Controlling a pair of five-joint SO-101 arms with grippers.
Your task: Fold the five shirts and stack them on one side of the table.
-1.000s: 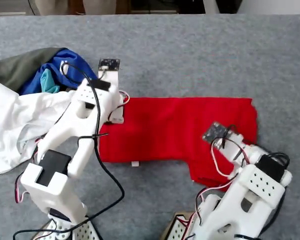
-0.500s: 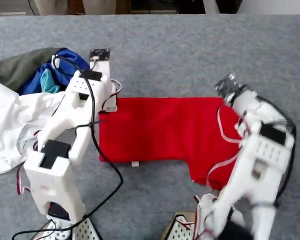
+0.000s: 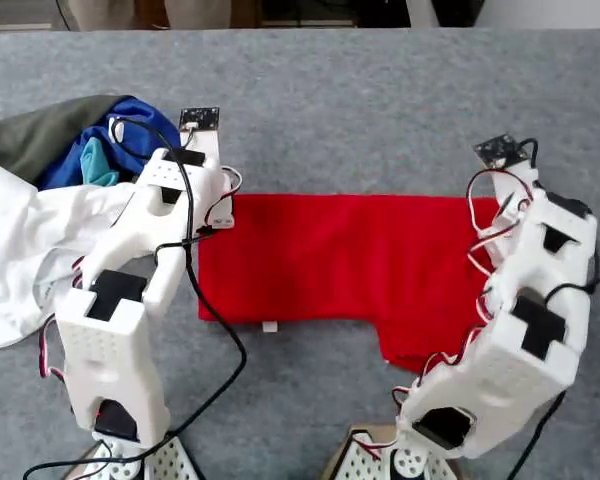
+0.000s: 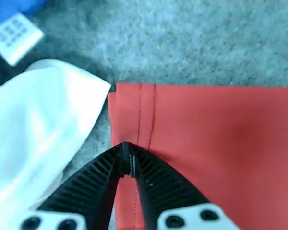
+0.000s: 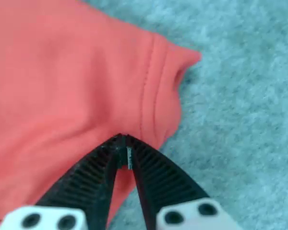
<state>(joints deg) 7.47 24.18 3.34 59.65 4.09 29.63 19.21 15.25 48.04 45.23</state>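
Note:
A red shirt (image 3: pixel 340 260) lies spread flat across the middle of the grey table, with a flap hanging toward the front right. My left gripper (image 3: pixel 217 213) sits at the shirt's far left corner. In the left wrist view the left gripper (image 4: pixel 126 160) is shut on the red shirt's (image 4: pixel 221 153) stitched hem. My right gripper (image 3: pixel 498 215) is at the far right corner. Seen from the right wrist, the right gripper (image 5: pixel 124 152) is shut and empty over red shirt (image 5: pixel 62 86) cloth beside the hem.
A loose pile lies at the left: a white shirt (image 3: pixel 30 250), a blue shirt (image 3: pixel 120 140), a dark grey-green one (image 3: pixel 30 140) and a bit of teal (image 3: pixel 98 165). The white shirt (image 4: pixel 33 129) nearly touches the red hem. Bare table stretches along the back.
The right arm swung from the shirt's front right part up to its far right corner. The left gripper shifted slightly back and left to the far left corner.

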